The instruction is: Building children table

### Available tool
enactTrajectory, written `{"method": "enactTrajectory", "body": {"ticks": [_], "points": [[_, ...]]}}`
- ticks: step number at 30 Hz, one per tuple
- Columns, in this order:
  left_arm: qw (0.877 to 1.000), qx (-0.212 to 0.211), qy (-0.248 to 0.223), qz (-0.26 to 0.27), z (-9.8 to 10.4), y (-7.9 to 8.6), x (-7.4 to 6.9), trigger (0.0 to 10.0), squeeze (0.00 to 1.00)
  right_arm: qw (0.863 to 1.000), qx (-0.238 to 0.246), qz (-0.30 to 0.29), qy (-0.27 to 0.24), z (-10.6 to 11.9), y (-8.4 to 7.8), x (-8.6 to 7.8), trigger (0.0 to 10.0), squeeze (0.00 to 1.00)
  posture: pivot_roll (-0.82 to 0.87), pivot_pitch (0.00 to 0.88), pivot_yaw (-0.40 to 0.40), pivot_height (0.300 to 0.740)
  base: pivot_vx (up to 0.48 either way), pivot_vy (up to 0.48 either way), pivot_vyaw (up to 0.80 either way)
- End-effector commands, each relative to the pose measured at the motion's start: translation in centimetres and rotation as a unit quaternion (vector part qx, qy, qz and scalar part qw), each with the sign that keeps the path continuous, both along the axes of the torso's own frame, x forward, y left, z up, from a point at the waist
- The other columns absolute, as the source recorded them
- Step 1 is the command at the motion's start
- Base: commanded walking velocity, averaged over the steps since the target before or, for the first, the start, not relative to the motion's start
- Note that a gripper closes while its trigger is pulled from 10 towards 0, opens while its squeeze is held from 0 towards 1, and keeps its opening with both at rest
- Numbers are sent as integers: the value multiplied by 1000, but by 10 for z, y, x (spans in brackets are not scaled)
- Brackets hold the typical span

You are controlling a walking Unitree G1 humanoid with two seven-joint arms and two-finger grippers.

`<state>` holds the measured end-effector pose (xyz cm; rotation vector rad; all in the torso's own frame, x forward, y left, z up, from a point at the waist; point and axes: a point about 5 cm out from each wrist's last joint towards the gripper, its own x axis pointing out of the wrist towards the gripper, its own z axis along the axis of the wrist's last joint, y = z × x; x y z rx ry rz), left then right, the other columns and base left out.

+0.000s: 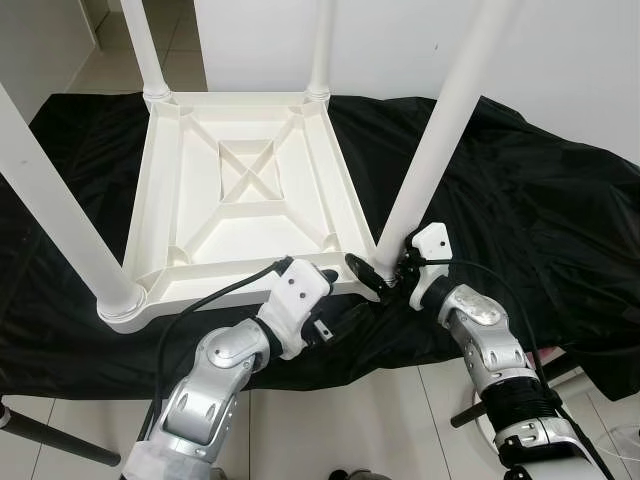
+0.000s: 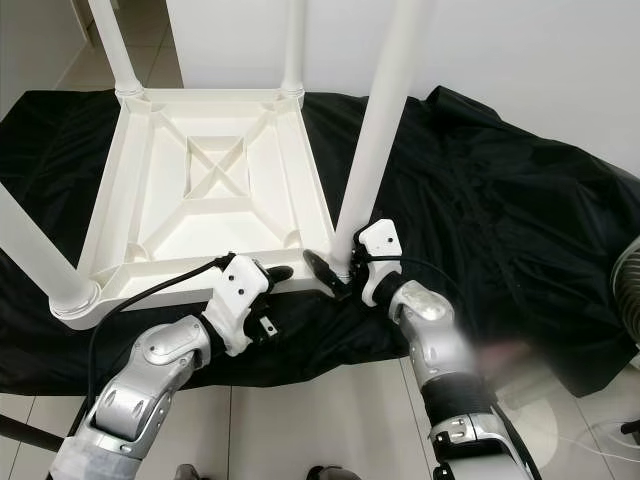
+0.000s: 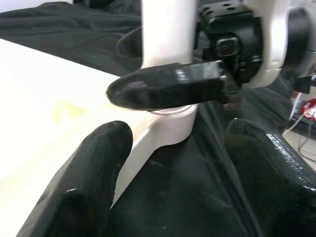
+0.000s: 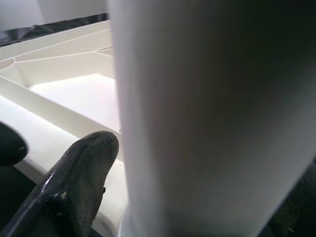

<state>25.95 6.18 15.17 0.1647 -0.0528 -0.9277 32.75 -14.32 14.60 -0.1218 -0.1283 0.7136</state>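
Four-legged upturned table (image 1: 240, 190) on black sheet (image 1: 520, 210); right hand (image 1: 383, 272) grips leg (image 1: 440, 130), left hand (image 1: 325, 285) open.

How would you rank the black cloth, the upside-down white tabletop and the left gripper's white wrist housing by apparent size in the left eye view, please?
1. black cloth
2. tabletop
3. wrist housing, though nearness enlarges it.

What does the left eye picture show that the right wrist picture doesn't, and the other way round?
The left eye view takes in the whole upturned table top on the black cloth, all four legs standing up, and both arms, with the left claw at the near rim. The right wrist view gives a close look at one black finger lying against the leg. Both share that near right leg with the right claw at its base, and part of the ribbed underside.
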Motion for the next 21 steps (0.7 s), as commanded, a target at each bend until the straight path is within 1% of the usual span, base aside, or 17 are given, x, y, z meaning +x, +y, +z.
{"method": "enactTrajectory", "body": {"ticks": [1,3,4,5,6,12,17,18,19,21], "points": [[1000,-3,5,-16,0,-2,-4,10000,0,1000,-1,1,-3,1,-5,0,10000,0,-13,90,-49,740,0,0,0],[1000,-3,6,-18,0,-2,-4,10000,0,1000,-2,4,-3,1,-6,0,10000,0,-12,91,-50,740,0,0,0],[1000,-3,7,-20,-1,-2,-5,10000,0,1000,-3,6,-3,1,-7,0,4902,0,-12,91,-50,740,0,0,0],[1000,-3,7,-20,-1,-2,-5,10000,0,1000,-3,6,-3,1,-7,0,4902,0,-12,91,-50,740,0,0,0],[1000,-2,7,-19,-1,-2,-5,10000,0,1000,-5,7,-4,1,-9,-1,0,0,-13,92,-51,740,0,0,0],[1000,-2,6,-16,0,-2,-4,10000,0,1000,-3,5,-1,0,-13,-1,0,0,-14,92,-51,740,0,0,0],[1000,1,3,-12,-1,-2,-4,10000,0,1000,6,-6,1,-1,-17,-1,0,0,-15,94,-51,740,0,0,0],[1000,2,2,-11,-1,-2,-4,10000,0,1000,14,-14,3,-1,-18,-1,0,0,-15,95,-52,740,0,0,0],[1000,3,1,-10,-1,-3,-4,10000,0,999,26,-29,5,0,-19,0,10000,0,-16,96,-50,740,0,0,0],[1000,4,0,-9,-1,-3,-4,10000,0,999,34,-38,7,0,-20,0,10000,0,-16,96,-50,740,0,0,0]]}}
